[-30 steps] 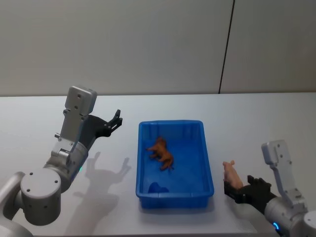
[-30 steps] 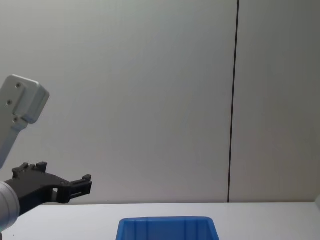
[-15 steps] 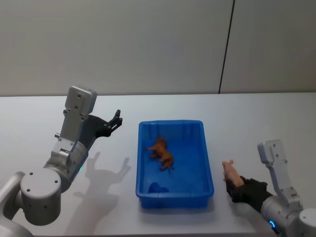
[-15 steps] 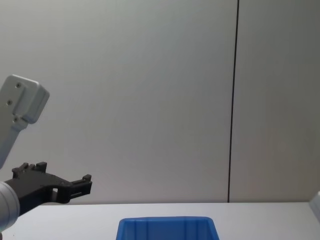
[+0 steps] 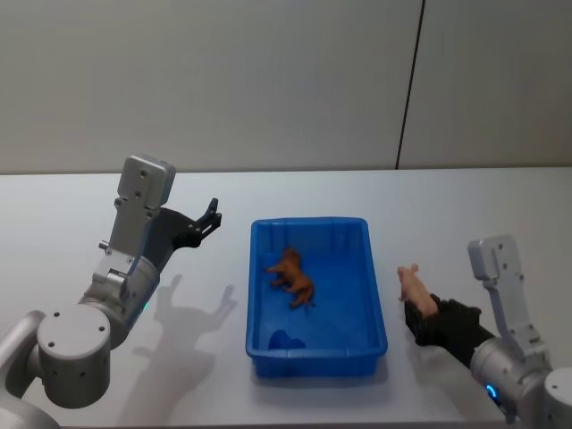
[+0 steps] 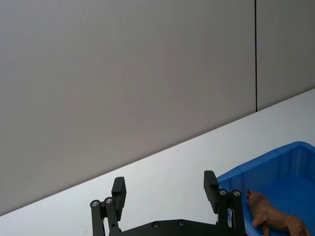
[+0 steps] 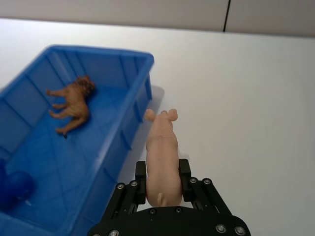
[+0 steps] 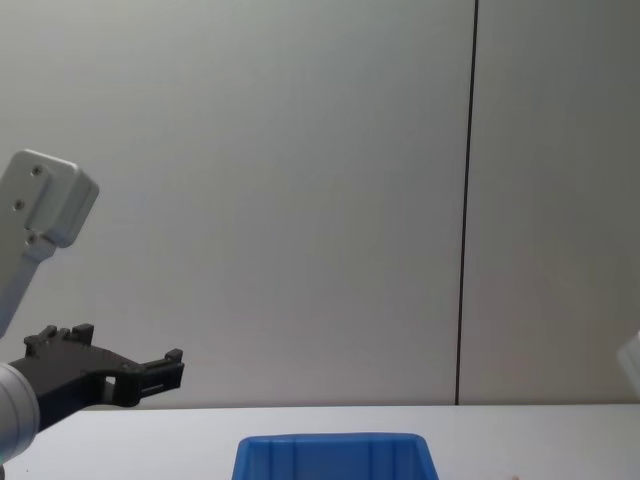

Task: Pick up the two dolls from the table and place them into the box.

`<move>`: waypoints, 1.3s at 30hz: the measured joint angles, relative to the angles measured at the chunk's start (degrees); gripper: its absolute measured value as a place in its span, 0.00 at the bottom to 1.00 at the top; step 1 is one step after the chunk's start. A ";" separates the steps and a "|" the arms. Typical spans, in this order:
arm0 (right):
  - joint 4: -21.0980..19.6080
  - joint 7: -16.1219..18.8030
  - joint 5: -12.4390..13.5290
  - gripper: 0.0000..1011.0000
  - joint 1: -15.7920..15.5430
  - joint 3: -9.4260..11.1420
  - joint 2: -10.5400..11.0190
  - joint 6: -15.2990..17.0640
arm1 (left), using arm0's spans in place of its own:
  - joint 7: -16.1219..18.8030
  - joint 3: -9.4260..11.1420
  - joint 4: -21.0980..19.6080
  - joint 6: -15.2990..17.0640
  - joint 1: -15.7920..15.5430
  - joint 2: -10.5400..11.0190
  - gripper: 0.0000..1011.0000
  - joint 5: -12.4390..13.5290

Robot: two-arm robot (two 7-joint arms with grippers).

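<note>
A brown animal doll (image 5: 291, 276) (image 7: 74, 103) (image 6: 274, 222) lies on its side inside the blue box (image 5: 317, 349) (image 7: 125, 125) (image 8: 335, 455). Just right of the box, above the white table (image 5: 465, 232), a pink pig doll (image 5: 413, 286) (image 7: 162, 155) is held with my right gripper (image 5: 420, 313) (image 7: 163, 177) shut on its rear half, its snout pointing away from me. My left gripper (image 5: 211, 216) (image 6: 165, 189) (image 8: 160, 370) hangs open and holds nothing, left of the box and above the table.
A grey wall (image 5: 286, 80) with a dark vertical seam (image 5: 409, 85) rises behind the table. A small dark blue rounded object lies on the box floor near its front wall. Bare tabletop lies left of the box and beyond it.
My right gripper has lifted the pink pig doll off the table and carried it up and a little toward the box. The left arm and the brown doll have not moved.
</note>
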 joint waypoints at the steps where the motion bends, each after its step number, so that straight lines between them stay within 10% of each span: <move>1: -0.21 0.14 -0.07 0.37 -0.03 -0.01 0.02 -0.31 | 0.00 0.00 0.00 0.00 0.00 0.00 0.99 0.00; 28: -4.50 14.04 -3.58 0.37 2.96 -2.41 -1.77 -13.06 | 0.00 0.00 0.00 0.00 0.00 0.00 0.99 0.00; 39: -2.45 19.30 -5.08 0.70 5.86 -3.92 -3.85 -16.15 | 0.00 0.00 0.00 0.00 0.00 0.00 0.99 0.00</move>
